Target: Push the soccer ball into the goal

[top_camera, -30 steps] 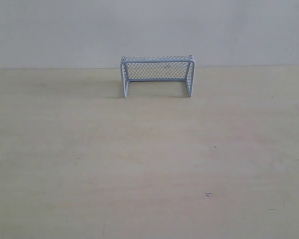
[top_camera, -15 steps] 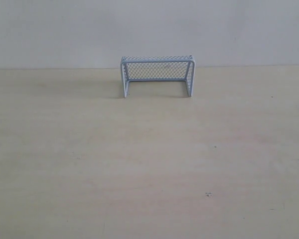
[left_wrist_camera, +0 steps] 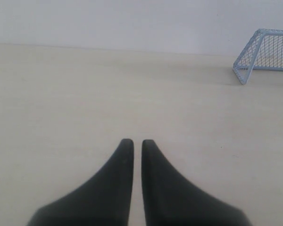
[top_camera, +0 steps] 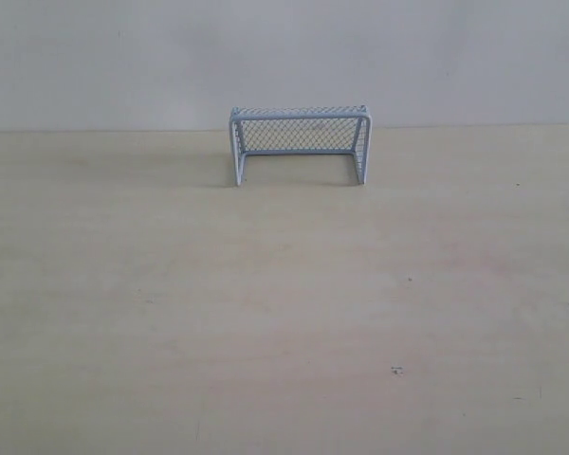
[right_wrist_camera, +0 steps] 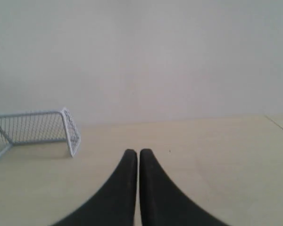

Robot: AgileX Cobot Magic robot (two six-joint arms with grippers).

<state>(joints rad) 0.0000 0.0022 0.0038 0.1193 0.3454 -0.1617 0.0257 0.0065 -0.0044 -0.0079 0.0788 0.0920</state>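
left gripper [left_wrist_camera: 134, 142]: its two black fingers [left_wrist_camera: 115, 193] are drawn together with only a thin slit between the tips, and nothing is held in that slit. it hangs over bare table [left_wrist_camera: 85, 103], pointed along the tabletop toward the far wall [left_wrist_camera: 132, 19].

right gripper [right_wrist_camera: 137, 152]: same condition, black fingers [right_wrist_camera: 155, 193] closed tip to tip with a hairline gap and nothing clamped. it also sits above bare tabletop.

outward from the left gripper, the goal [left_wrist_camera: 273, 52] appears well apart from the fingertips, at the far side of the table. from the right gripper, the goal [right_wrist_camera: 35, 128] is likewise well apart, seen from its other end.

exterior view: the goal [top_camera: 301, 137] stands upright at the far edge of the pale wooden table [top_camera: 284, 313], close to the plain white wall [top_camera: 284, 57]. its open mouth faces the camera, with dark mesh behind the pale blue-white frame. a few small dark specks [top_camera: 395, 371] mark the tabletop nearer the camera.
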